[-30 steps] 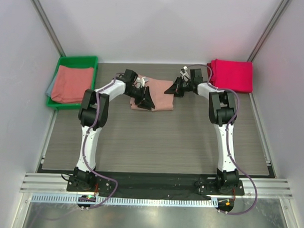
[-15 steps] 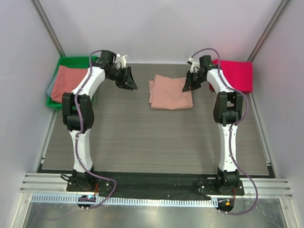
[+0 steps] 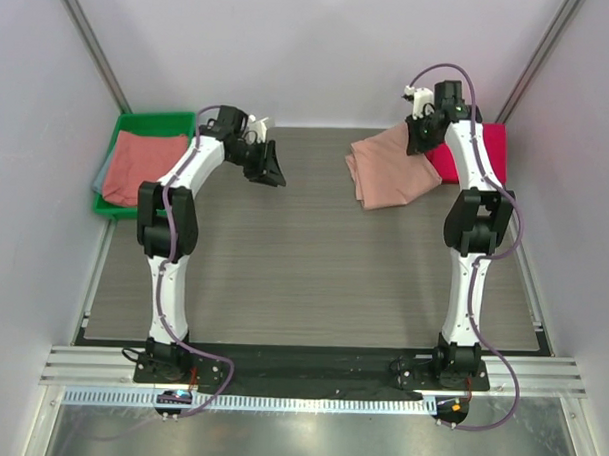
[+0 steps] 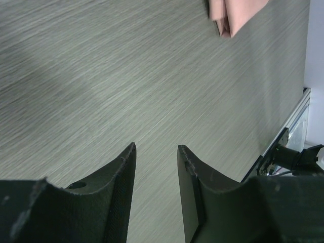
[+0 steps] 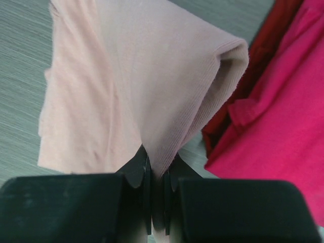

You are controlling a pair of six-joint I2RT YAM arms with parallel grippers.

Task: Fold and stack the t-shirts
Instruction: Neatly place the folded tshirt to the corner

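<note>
Your right pincer [image 5: 158,164] pinches the salmon tee [image 5: 126,76]; lay it squarely on the magenta tee [image 5: 283,126] beside it. The left pincer [image 4: 156,147] is half-open and empty.

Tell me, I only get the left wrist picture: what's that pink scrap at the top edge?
Observer: A folded salmon-pink t-shirt, pinched at one edge by the right gripper.
Operator: Pinched near anything?
Observer: Yes, a magenta t-shirt lies right beside that gripper.
Operator: Any more shirts?
Observer: Another salmon t-shirt lies in a green bin at the far left of the table.
</note>
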